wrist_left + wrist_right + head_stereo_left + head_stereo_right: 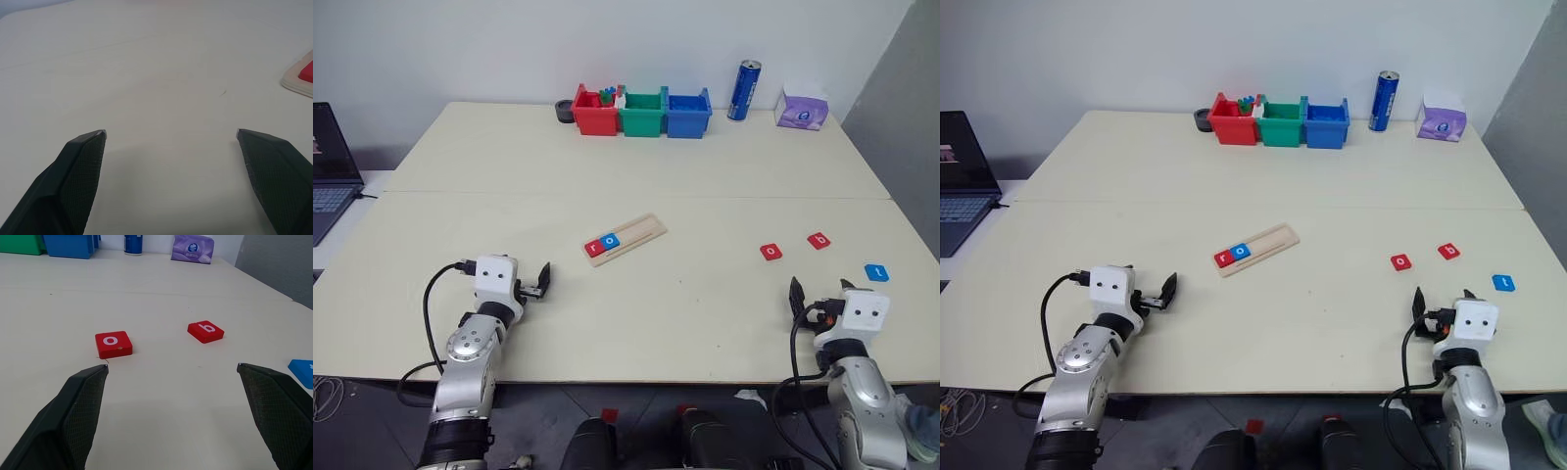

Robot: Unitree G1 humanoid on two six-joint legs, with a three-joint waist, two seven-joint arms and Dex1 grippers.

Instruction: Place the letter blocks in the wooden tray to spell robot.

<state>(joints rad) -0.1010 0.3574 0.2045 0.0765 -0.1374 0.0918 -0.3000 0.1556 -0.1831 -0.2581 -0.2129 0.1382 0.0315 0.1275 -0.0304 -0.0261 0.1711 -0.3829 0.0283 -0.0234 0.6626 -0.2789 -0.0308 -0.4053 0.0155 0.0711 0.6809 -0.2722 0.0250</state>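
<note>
Long narrow light-wood tray with a raised rim [626, 239], lying at a slant near the middle of the cream table [636, 166]. Inside, at the end nearer the front edge: flat red square tile marked r [595, 247], touching a flat blue square tile marked o [611, 240]; the other slots bare wood.

Along the far edge, side by side: red plastic bin [595, 115] holding small colourful toy pieces [609, 96], green plastic bin [642, 114], blue plastic bin [688, 114]. Contents of the green and blue bins impossible to make out. Small dark round dish [566, 112] just beside the red bin. Toward the far right corner: upright blue metal can [743, 90] and purple soft tissue pack [802, 109].

On the right half of the table, loose and apart: red tile marked o [113, 343], red tile marked b [206, 331], blue tile with a white letter [876, 272] close to the right edge.

Left gripper [540, 280] near the front edge, fingers spread wide, nothing between them. Right gripper [172, 367] near the front right corner, likewise spread and empty, pointing at the two red tiles. Open laptop [330, 166] beyond the left edge.
</note>
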